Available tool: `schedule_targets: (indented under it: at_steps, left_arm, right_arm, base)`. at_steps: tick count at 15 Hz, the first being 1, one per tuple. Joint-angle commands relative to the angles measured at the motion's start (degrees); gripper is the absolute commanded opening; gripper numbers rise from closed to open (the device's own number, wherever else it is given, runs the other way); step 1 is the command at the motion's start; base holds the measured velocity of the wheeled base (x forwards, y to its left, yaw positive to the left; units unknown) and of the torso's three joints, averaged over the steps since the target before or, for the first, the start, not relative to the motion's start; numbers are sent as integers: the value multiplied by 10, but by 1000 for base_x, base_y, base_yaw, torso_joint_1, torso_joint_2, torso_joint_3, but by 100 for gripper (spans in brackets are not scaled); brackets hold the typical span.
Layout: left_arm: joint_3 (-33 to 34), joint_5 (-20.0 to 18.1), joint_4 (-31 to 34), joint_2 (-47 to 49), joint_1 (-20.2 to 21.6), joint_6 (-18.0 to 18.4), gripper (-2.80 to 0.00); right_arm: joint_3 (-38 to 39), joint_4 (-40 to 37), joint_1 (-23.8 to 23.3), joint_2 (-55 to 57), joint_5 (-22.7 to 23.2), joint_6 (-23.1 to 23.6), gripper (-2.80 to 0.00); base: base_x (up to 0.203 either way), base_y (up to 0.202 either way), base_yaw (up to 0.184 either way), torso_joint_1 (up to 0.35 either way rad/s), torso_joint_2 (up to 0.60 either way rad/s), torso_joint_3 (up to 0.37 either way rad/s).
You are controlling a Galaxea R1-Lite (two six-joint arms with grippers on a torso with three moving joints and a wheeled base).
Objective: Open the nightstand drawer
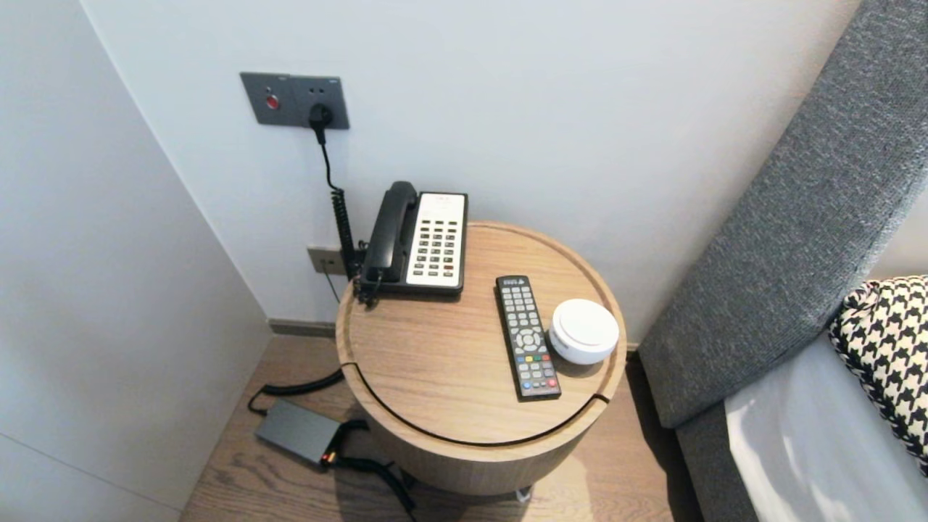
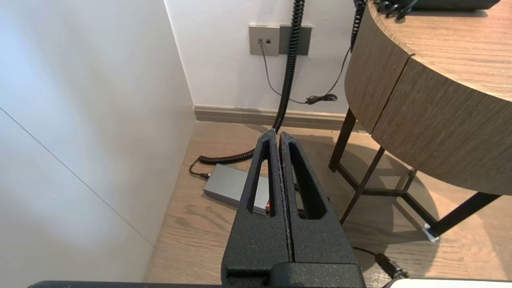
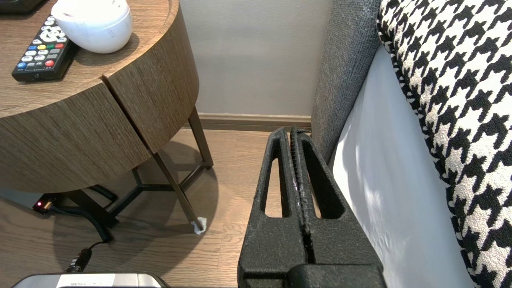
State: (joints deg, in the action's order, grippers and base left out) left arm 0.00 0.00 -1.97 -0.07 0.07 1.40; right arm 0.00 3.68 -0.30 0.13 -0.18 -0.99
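Left pincer (image 2: 279, 134) and right pincer (image 3: 293, 130) both pressed closed, empty, low beside the round table (image 1: 435, 362)

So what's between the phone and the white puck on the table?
The remote, lying beside the puck; bare wood toward the phone. Head view shows it.

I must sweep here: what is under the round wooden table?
Dark metal legs with a cross brace, a coiled black cable and a grey power adapter partly under it. The table's wooden side covers the floor further back.
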Motion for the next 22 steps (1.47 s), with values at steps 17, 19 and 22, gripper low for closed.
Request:
schedule_targets:
  at_steps: [17,19,22]
  left_arm:
    - [7,0,0,0,1,0,-280]
    - [7,0,0,0,0,0,-280]
    - [6,0,0,0,0,0,-280]
  right_arm:
    - [16,2,101,331,-1,-2,-280]
    - [16,2,132,372,0,-2,-280]
    - [0,56,161,472,-2,-28,-280]
  base:
    - [0,0,0,0,0,0]
    - [0,0,0,0,0,0]
    - [0,0,0,0,0,0]
